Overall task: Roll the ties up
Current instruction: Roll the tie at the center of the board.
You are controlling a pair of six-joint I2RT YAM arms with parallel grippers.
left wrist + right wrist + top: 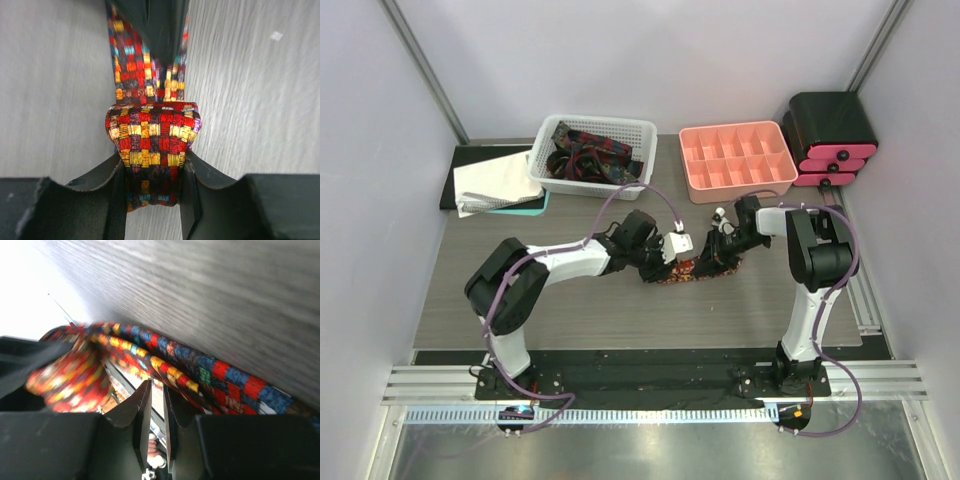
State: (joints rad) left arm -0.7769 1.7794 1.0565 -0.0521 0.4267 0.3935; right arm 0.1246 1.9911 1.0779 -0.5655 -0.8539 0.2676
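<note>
One of the ties (pixel 682 270), woven in red, yellow and orange squares, lies on the table between the two arms. In the left wrist view its rolled end (pixel 150 130) sits between my left gripper's fingers, and the flat tail runs away from it along the table. My left gripper (pixel 152 165) (pixel 658 260) is shut on that roll. My right gripper (pixel 156 385) (pixel 716 255) hovers at the tie's strip (pixel 220 375), which crosses just past its fingertips. Its jaws stand a narrow gap apart with nothing between them. More ties (pixel 585 155) lie tangled in the white basket.
The white basket (pixel 545 165) stands at the back left, with a white cloth (pixel 495 185) on a dark mat beside it. A pink compartment tray (pixel 735 160) is at the back centre. A black unit with pink drawers (pixel 830 140) fills the back right corner.
</note>
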